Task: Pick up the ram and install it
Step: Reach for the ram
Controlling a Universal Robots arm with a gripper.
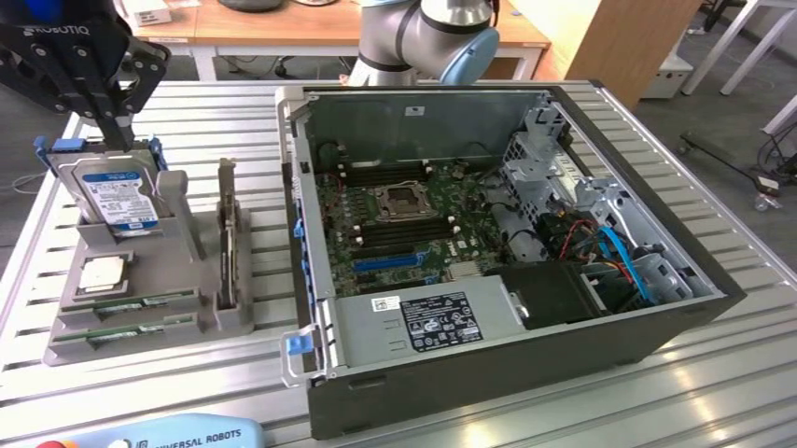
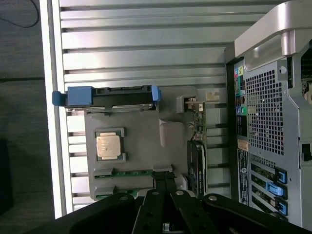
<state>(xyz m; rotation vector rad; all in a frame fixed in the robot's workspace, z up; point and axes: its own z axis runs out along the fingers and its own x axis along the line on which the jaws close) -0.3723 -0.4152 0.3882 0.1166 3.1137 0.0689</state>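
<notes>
Two green ram sticks lie flat in slots of the grey holder (image 1: 187, 322), one (image 1: 131, 302) just behind the other (image 1: 115, 329). In the wrist view the ram sticks (image 2: 131, 172) (image 2: 114, 196) sit just beside the fingertips. My gripper (image 1: 115, 131) hangs high over the holder, in front of the upright hard drive (image 1: 122, 194). Its fingers are shut together with nothing between them, and the gripper (image 2: 165, 176) is well clear of the ram. The open computer case (image 1: 498, 233) shows its motherboard (image 1: 398, 215) with dark memory slots.
On the holder (image 2: 141, 136) also sit a silver CPU chip (image 1: 100, 273) (image 2: 109, 146) and an upright expansion card (image 1: 227, 238) (image 2: 197, 146). The case's rear panel (image 2: 268, 122) stands close beside the holder. A pendant (image 1: 149, 436) lies at the table's front edge.
</notes>
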